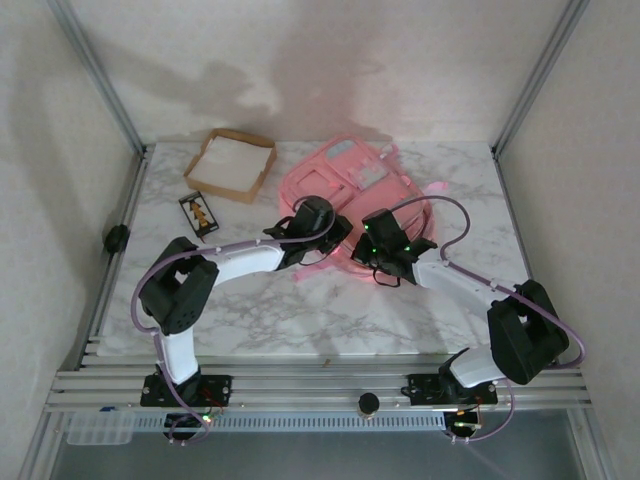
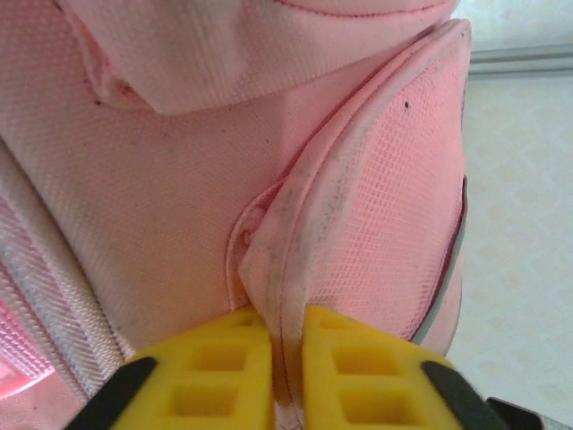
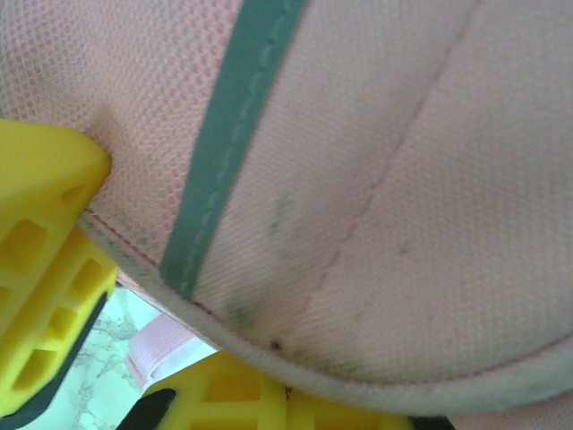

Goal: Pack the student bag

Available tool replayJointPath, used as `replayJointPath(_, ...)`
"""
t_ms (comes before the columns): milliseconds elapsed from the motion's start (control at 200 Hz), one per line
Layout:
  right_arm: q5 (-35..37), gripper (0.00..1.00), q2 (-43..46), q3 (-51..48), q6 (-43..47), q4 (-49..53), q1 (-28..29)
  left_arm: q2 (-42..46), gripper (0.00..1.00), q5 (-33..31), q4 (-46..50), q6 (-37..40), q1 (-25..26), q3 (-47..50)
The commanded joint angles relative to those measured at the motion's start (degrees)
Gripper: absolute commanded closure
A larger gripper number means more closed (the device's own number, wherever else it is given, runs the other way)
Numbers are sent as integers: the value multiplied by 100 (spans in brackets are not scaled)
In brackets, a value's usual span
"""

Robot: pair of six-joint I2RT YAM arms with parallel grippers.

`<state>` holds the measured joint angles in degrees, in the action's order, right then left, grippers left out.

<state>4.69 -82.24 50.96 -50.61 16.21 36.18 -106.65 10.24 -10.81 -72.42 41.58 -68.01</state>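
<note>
Top external view: the pink bag (image 1: 345,175) lies at the upper centre of the marble table (image 1: 250,310), with a shallow cardboard box (image 1: 232,165) to its left. The left gripper (image 1: 322,228) and right gripper (image 1: 382,245) meet its lower edge. Left wrist view: yellow fingers (image 2: 215,367) pinched together on a fold of pink fabric. Right wrist view: fingers (image 3: 45,233) clamped on the bag's piped rim.

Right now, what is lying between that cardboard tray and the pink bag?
Nothing: a narrow strip of bare marble table separates the cardboard tray from the student bag, seen in the top external view.
</note>
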Motion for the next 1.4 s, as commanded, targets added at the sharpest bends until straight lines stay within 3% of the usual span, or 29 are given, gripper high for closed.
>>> replayJointPath(0, 112, 100, 120, -33, 218, 450, -106, -43, 100, -623, 246, 93, -124, -163)
replayJointPath(130, 197, 100, 364, -105, 425, 767, -258, 33, 100, -802, 407, 250, -327, -38)
replayJointPath(340, 30, 100, 619, -253, 920, 1052, -985, 259, 100, -1098, 872, 785, -623, -4)
replayJointPath(641, -312, 100, 523, 108, 1961, 1231, -1893, 399, 100, -1073, 1519, 1847, -1404, -184)
replayJointPath(856, -800, 100, 372, 412, 2614, 1398, -1799, 302, 100, -1287, 2200, 2796, -1976, -764)
replayJointPath(941, -1123, 100, 412, 488, 2824, 1395, -1431, 116, 100, -891, 2301, 2950, -2207, -1022)
replayJointPath(1117, -1510, 100, 117, 494, 2363, 1004, -634, -55, 100, -299, 2169, 2995, -2259, -1302)
replayJointPath(1207, -1371, 100, -87, 562, 2380, 966, -583, 76, 87, 65, 1915, 2793, -2241, -1080)
replayJointPath(1287, -1216, 100, -100, 652, 2459, 899, -563, 359, 65, 340, 1567, 2564, -2219, -676)
replayJointPath(1397, -1450, 79, -263, 925, 2529, 620, -224, 799, 56, 496, 1259, 2238, -2192, -56)
